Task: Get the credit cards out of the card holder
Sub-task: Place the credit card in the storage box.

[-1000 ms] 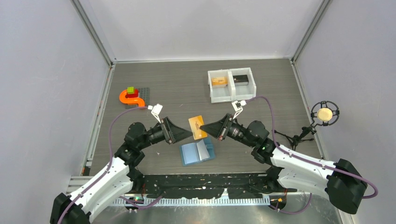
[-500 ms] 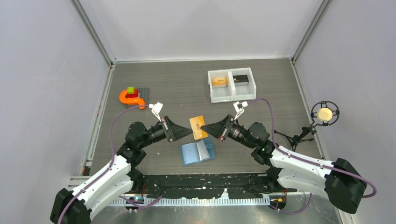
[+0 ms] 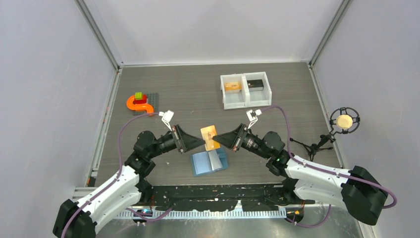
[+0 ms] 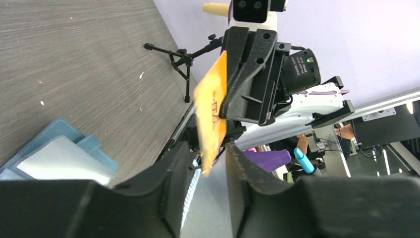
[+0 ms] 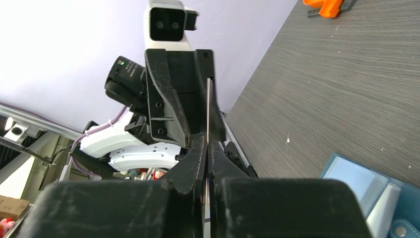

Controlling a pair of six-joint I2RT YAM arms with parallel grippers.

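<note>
Grey desk [image 3: 188,94] below: right gripper [image 3: 218,140] pinches thin orange-yellow credit card [image 3: 210,134] above open light-blue bifold card holder [image 3: 208,162]; left gripper [image 3: 203,143] spread around it, likely for handover.

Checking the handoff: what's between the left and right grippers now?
Only the orange card, held aloft: right gripper shut on one edge, left gripper open around the opposite edge. Clear in the top view.

1. Right gripper [image 5: 207,145], bottom centre: jaws pinched on the credit card [image 5: 208,106], which is seen edge-on.
2. Left gripper [image 5: 199,119], centre: faces the camera, fingers flanking the card.
3. Card holder [image 5: 369,193], lower right: lies open on the table [image 5: 346,89].
4. Orange toy piece [image 5: 327,6]: top right corner.
</note>
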